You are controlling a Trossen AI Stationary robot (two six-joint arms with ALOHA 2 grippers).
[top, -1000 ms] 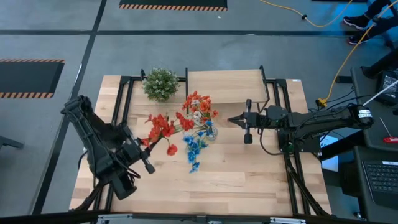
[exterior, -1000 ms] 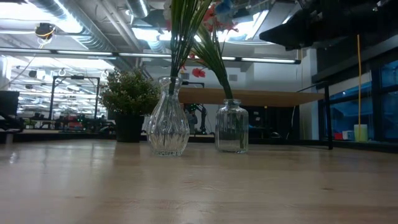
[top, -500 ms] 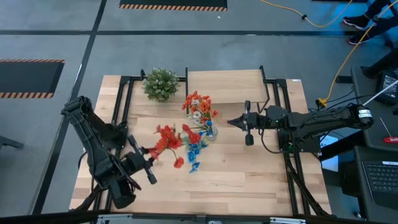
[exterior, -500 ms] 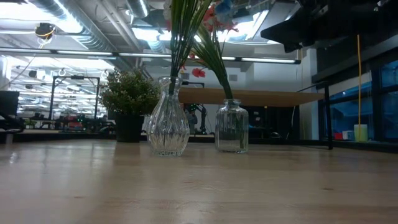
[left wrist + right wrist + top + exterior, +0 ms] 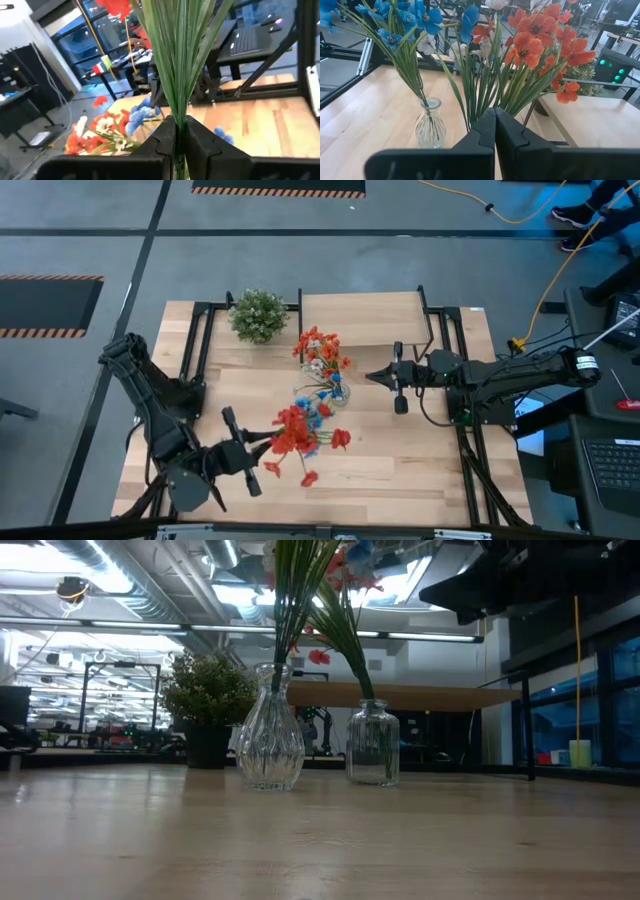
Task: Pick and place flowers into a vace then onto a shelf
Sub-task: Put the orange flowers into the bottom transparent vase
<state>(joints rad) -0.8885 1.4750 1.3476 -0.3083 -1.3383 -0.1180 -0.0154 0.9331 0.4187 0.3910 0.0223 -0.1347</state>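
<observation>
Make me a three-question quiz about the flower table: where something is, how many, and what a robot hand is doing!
1. Where is the round bushy green-white potted plant? A on the light-wood shelf; B in a gripper; C on the wooden tabletop.
2. How many clear glass vases stand there? A one; B two; C four.
3. The left gripper is: A shut on stems; B open; C hidden.
C: the plant sits on the tabletop beside the shelf. B: one ribbed, one jar-shaped. A: it clamps the red-orange spray by its stems; the right gripper waits over the tabletop.
</observation>
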